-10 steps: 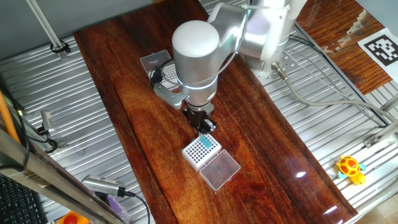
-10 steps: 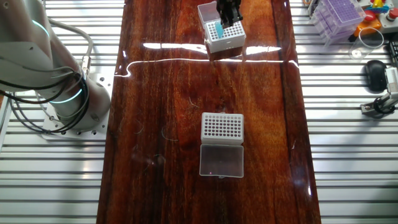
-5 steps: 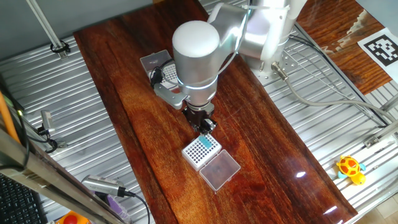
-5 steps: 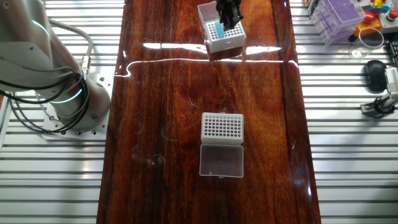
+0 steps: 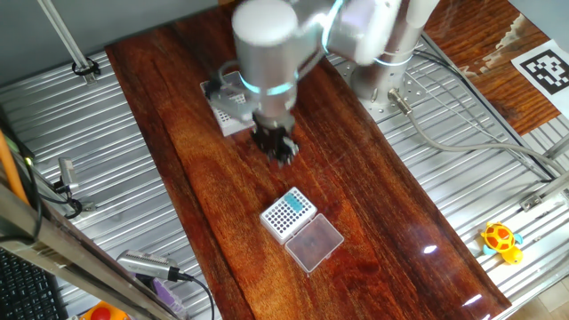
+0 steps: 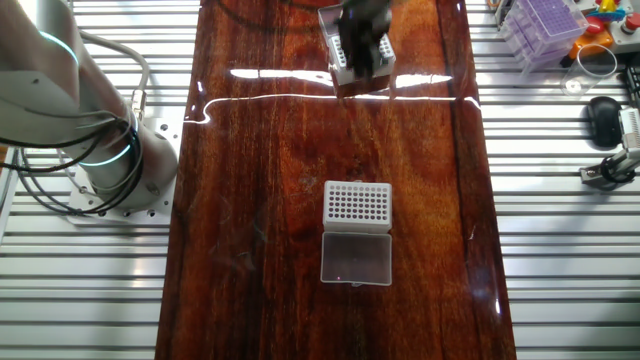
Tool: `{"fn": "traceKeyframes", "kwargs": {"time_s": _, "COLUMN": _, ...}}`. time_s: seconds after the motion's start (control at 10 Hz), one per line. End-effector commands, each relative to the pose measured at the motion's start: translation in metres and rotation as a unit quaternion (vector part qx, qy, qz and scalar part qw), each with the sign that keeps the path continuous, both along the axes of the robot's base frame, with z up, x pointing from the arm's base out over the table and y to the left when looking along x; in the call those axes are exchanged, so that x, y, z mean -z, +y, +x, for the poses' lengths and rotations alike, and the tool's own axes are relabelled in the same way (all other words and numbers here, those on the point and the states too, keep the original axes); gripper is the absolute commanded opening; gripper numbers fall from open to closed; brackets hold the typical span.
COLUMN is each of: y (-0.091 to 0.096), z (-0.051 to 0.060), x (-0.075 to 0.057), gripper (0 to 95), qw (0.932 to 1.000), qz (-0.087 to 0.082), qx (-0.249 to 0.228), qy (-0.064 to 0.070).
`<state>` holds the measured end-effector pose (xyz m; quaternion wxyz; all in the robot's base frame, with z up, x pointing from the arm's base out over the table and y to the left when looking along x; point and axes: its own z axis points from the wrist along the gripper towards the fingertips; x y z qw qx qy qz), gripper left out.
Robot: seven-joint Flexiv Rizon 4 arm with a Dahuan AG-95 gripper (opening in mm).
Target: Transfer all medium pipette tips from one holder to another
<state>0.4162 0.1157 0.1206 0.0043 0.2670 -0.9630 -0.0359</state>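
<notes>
The gripper (image 5: 279,153) has just lifted off the near rack (image 5: 290,216) and is swinging toward the far rack (image 5: 228,112); too blurred, so I cannot tell whether its jaws carry a tip; the medium pipette tips (image 5: 286,211) remain clustered in the near rack, so most of the transfer remains

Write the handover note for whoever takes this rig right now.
Gripper: blurred, above the table between the two racks; open or shut, tip held or not, cannot be told.
Medium pipette tips: teal cluster in the source rack.
Target rack: only bare dark holes.
Done: no tip seated there yet.
Left: seemingly the whole cluster.
</notes>
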Motion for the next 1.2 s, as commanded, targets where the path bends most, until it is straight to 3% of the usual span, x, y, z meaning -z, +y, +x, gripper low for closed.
{"fn": "traceKeyframes", "kwargs": {"time_s": 0.1, "y": -0.059, "z": -0.018, "x": -0.001, "gripper": 19.0, "qw": 0.9995, "qz": -0.006, "qx": -0.03, "qy": 0.003}}
{"fn": "traceKeyframes", "kwargs": {"time_s": 0.4, "y": -0.059, "z": -0.018, "x": -0.001, "gripper": 19.0, "qw": 0.9989, "qz": -0.01, "qx": 0.046, "qy": 0.005}}
{"fn": "traceKeyframes", "kwargs": {"time_s": 0.6, "y": -0.059, "z": -0.018, "x": -0.001, "gripper": 19.0, "qw": 0.9986, "qz": -0.008, "qx": 0.052, "qy": 0.003}}
{"fn": "traceKeyframes", "kwargs": {"time_s": 0.7, "y": -0.066, "z": -0.013, "x": 0.005, "gripper": 19.0, "qw": 0.9989, "qz": -0.008, "qx": 0.047, "qy": -0.005}}
{"fn": "traceKeyframes", "kwargs": {"time_s": 0.8, "y": -0.085, "z": 0.002, "x": 0.014, "gripper": 19.0, "qw": 0.9996, "qz": -0.006, "qx": 0.025, "qy": -0.012}}
{"fn": "traceKeyframes", "kwargs": {"time_s": 1.0, "y": -0.109, "z": 0.028, "x": 0.023, "gripper": 19.0, "qw": 0.9999, "qz": -0.008, "qx": -0.002, "qy": -0.014}}
{"fn": "traceKeyframes", "kwargs": {"time_s": 1.1, "y": -0.116, "z": 0.046, "x": 0.031, "gripper": 19.0, "qw": 0.9997, "qz": -0.015, "qx": -0.015, "qy": -0.013}}
{"fn": "traceKeyframes", "kwargs": {"time_s": 1.2, "y": -0.115, "z": 0.055, "x": 0.038, "gripper": 19.0, "qw": 0.9995, "qz": -0.019, "qx": -0.022, "qy": -0.013}}
